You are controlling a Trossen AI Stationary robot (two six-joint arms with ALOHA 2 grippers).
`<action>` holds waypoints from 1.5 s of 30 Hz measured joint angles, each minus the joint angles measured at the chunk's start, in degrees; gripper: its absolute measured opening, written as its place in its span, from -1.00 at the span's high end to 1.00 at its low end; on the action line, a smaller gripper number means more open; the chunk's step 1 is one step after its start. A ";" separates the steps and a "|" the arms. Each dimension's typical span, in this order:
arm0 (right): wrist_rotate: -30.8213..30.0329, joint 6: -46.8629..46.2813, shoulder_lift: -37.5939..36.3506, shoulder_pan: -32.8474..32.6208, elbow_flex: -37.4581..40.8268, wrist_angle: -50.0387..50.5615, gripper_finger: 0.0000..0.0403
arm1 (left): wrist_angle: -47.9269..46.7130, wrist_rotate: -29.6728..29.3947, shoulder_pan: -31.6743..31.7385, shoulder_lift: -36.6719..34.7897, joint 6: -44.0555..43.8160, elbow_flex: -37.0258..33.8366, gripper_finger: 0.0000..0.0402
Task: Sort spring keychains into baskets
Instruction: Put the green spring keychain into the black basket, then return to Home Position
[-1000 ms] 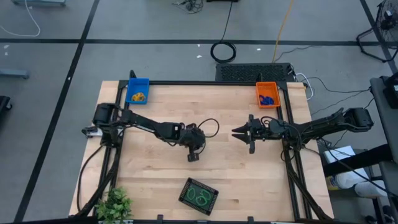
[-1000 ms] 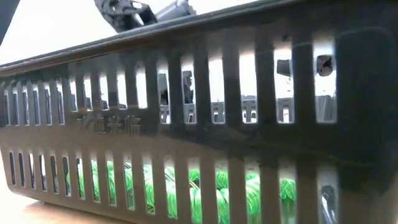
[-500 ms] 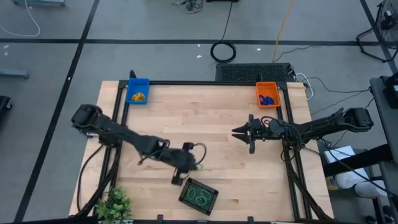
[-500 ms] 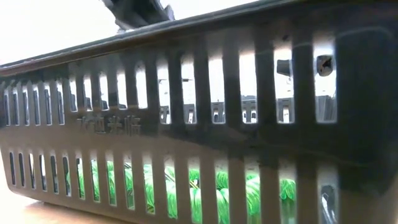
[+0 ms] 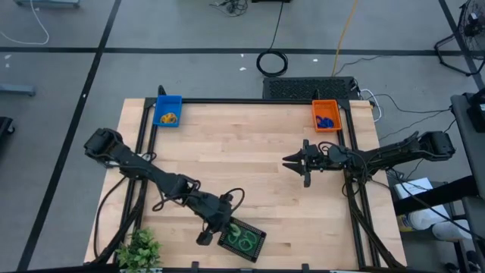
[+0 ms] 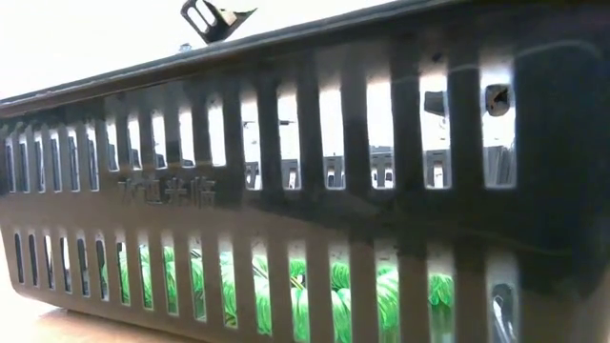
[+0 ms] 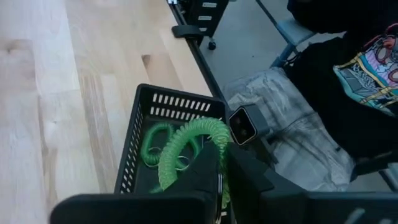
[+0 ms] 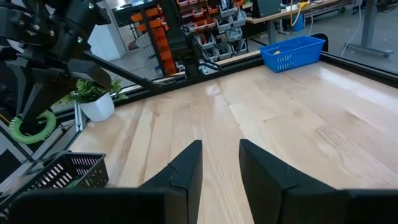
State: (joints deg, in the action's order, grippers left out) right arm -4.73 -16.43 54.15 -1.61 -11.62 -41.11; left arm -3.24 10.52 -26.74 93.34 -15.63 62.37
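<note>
My left gripper (image 5: 226, 224) hangs over the left end of the black basket (image 5: 242, 237) near the table's near edge, shut on a green spring keychain (image 7: 186, 134). More green keychains (image 7: 155, 148) lie inside that basket and show through its slots (image 6: 334, 286). The left gripper's fingers are out of sight in the low view. The blue basket (image 5: 167, 111) at the far left corner holds an orange-yellow keychain (image 5: 168, 118). The orange basket (image 5: 326, 115) at the far right holds blue keychains (image 5: 326, 121). My right gripper (image 5: 292, 161) waits open above the table's right half, touching nothing. My left gripper holds the green keychain by one end of its coil (image 7: 219, 163), pinched between the two fingers (image 7: 208, 171). The fingers point down and slant toward the basket. The coil arches out past the fingertips as a curved loop (image 8: 28, 129), lifted clear above the black basket's inside.
A potted green plant (image 5: 140, 249) stands at the near left corner, close to the black basket. A person (image 7: 348, 68) sits just beyond the table's near edge. Bare wood (image 5: 250, 144) lies across the table's middle between the arms.
My left gripper has swept from the table's middle toward the near edge and come over the black basket, carrying the green keychain with it and staying shut on it. The right arm has kept still.
</note>
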 joint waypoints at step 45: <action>0.01 0.00 0.00 0.00 0.04 -0.22 0.55 | 7.03 5.69 2.51 6.46 3.08 0.10 0.28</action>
State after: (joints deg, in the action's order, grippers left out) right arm -4.72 -16.43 54.15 -1.61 -11.57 -41.32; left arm 3.79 16.21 -24.23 99.80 -12.56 62.46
